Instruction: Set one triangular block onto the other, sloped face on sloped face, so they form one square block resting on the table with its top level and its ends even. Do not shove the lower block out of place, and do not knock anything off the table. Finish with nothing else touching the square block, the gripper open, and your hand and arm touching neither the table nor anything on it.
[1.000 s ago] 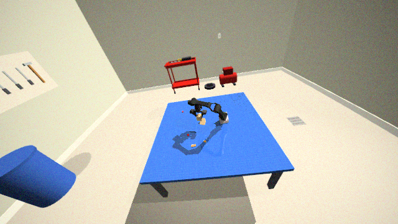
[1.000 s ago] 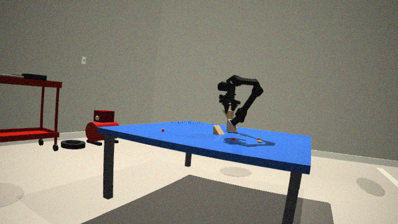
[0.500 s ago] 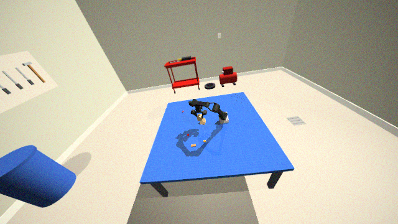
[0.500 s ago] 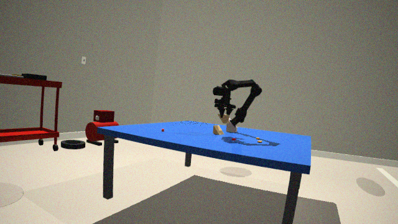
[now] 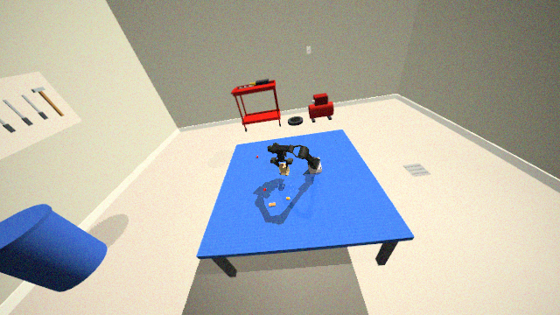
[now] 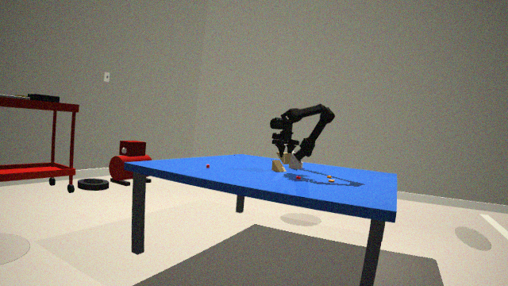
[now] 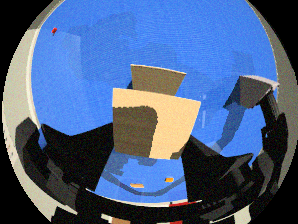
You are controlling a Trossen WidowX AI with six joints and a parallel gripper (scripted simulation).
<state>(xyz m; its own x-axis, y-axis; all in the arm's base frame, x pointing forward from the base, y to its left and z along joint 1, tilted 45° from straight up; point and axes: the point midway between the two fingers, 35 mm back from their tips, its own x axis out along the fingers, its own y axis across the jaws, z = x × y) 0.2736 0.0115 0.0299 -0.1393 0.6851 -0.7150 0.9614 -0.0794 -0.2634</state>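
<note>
One triangular block [image 6: 279, 166] [image 7: 157, 81], pale wood, stands on the blue table [image 5: 350, 210] [image 6: 222, 179]; its slope falls to the right in the exterior view. My gripper [image 6: 286, 155] [image 7: 150, 129] is shut on the other triangular block [image 5: 283, 169] [image 6: 286, 159] [image 7: 172, 117]. In the exterior view the held block is just right of the standing block and a little higher. In the wrist view it partly covers the standing block. In the top view the two overlap too closely to separate. The held block's slope, and whether the blocks touch, cannot be told.
The grey arm base [image 5: 315, 166] [image 6: 295, 162] [image 7: 252, 92] is to the right of the blocks. Small red objects [image 5: 257, 157] [image 5: 264, 190] [image 6: 207, 166] [image 6: 298, 178] and two small orange pieces [image 5: 272, 204] [image 5: 288, 198] [image 7: 136, 185] [image 7: 169, 179] lie on the table.
</note>
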